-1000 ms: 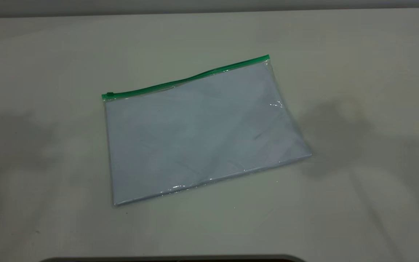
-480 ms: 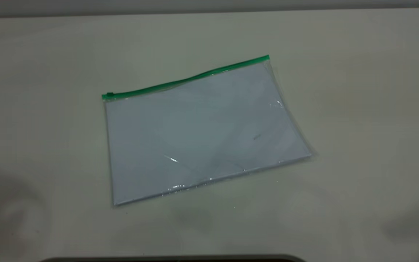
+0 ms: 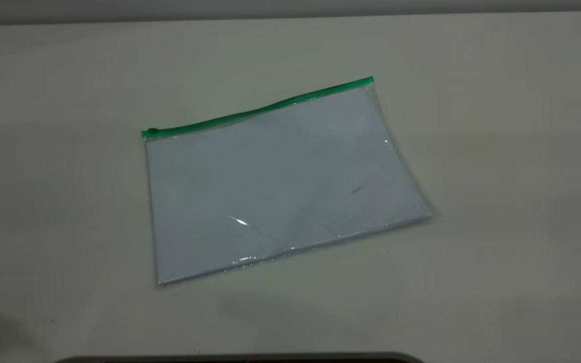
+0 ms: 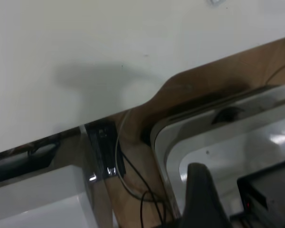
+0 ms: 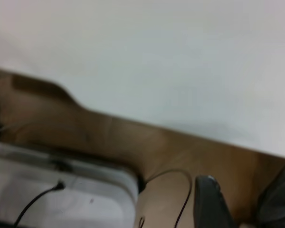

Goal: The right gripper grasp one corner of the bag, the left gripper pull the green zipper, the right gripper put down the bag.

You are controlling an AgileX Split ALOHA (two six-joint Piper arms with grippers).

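Hanging off beyond the worktop edge, the right pincer shows in its wrist view as two dark fingers with a gap between them, so it looks spread, holding nothing; the left pincer shows only one dark finger over the base hardware, and I cannot tell whether it is spread or pressed together. Neither arm appears in the exterior view. What has changed over the last second is shadow only: the dark patches that lay on the worktop to either side of the bag have drained away toward the near corners, while the bag itself has not shifted. I read that as the arms being pulled back or repositioned, with no step of the task begun. The bag lies flat near the middle of the worktop, skewed, its green zipper along the far long edge, the slider at the left end and the corner of the bag at the right end untouched. Counted: one bag, one zipper strip, one slider, two pincers.
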